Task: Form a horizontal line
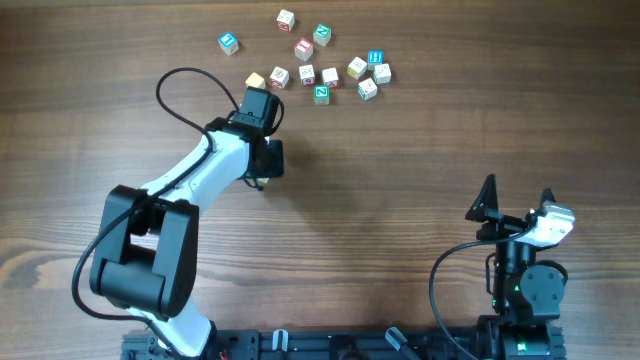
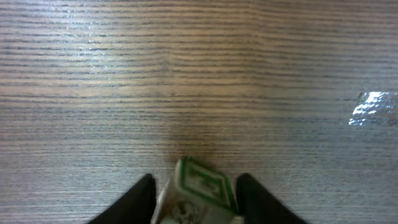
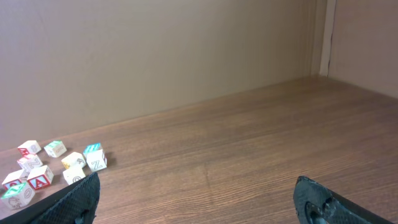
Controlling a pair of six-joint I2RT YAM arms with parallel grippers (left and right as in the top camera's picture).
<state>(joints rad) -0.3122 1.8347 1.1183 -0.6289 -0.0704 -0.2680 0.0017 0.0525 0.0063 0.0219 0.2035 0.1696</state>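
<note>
My left pincer (image 2: 196, 185) held a green-faced letter cube (image 2: 203, 182), with bare bench (image 2: 186, 74) ahead. The row of cubes (image 1: 293, 77) lay far off, mid-bench. My right pincer (image 1: 517, 203) gaped wide.

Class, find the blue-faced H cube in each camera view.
Overhead: blue-faced H cube at the upper right of the cube cluster.
Left wrist: not in it.
Right wrist: the cube sits lower left, at the cluster's right end.
Shared landmark: the wood-grain table.

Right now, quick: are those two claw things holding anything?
Left gripper: closed on a green-faced cube.
Right gripper: open, holding nothing.
</note>
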